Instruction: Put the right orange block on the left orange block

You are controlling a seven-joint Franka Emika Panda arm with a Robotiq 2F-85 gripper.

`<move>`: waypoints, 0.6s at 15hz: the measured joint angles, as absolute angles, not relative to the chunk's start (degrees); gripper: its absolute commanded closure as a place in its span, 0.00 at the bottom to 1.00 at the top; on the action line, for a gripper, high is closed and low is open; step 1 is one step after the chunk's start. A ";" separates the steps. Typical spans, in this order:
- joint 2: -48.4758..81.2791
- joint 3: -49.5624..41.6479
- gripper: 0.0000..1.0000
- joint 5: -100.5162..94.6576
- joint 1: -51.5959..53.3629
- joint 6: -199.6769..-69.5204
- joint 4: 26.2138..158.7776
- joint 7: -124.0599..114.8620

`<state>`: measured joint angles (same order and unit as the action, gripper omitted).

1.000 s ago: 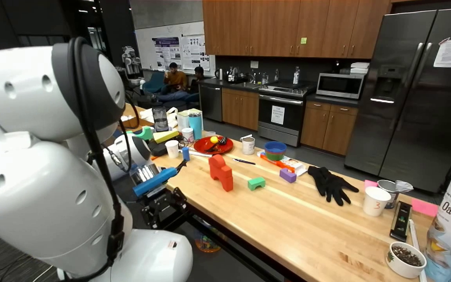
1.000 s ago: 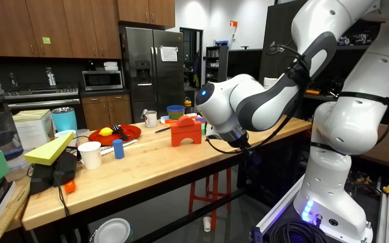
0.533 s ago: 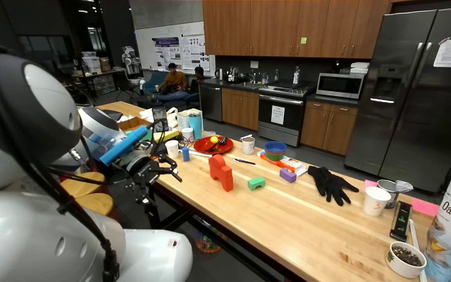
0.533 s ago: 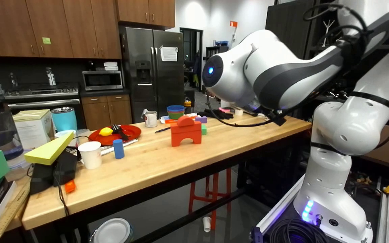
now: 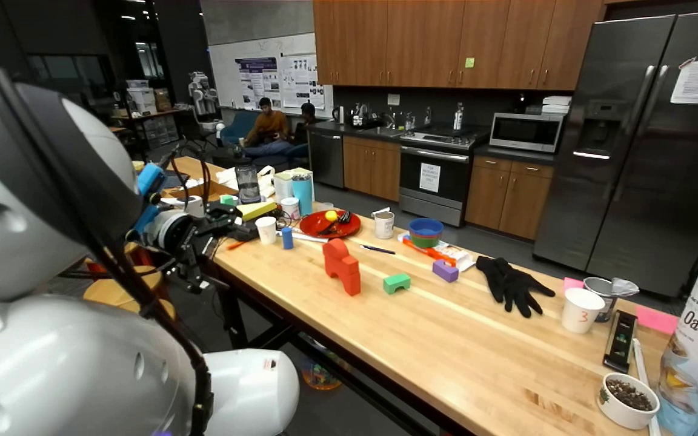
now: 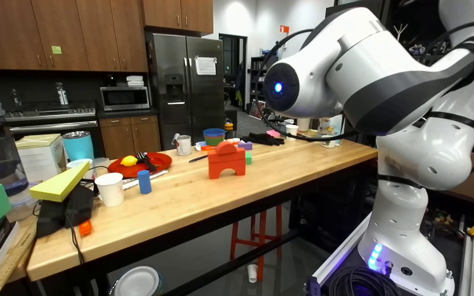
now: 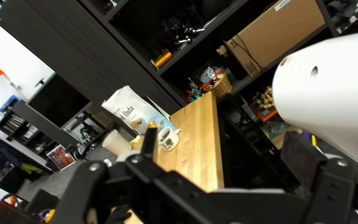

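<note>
Orange blocks (image 6: 226,159): stacked upright on table (image 6: 187,189), rounded top, arched foot; which is right one, cannot tell | handling: likely light, stiff, smooth, sturdy; grasp uppermost by flat front and back faces | gripper (image 7: 221,144): spread wide, nothing between | versus earlier frame: gripper raised, arm (image 6: 368,78) swung; blocks unmoved

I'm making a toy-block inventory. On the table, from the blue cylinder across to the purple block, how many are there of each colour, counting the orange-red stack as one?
Blue: 1, the blue cylinder
Orange-red: 1, the orange-red stack
Green: 1, the green arch block
Purple: 1, the purple block
Total: 4
</note>
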<state>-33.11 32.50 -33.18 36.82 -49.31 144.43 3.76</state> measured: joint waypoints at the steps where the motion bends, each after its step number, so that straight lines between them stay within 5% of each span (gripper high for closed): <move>1: -32.19 32.51 0.00 -34.94 37.44 -47.77 143.96 3.45; 9: -20.67 32.47 0.00 -51.89 44.31 -33.30 137.48 5.66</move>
<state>-20.67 32.47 -51.89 44.31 -33.30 137.48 5.66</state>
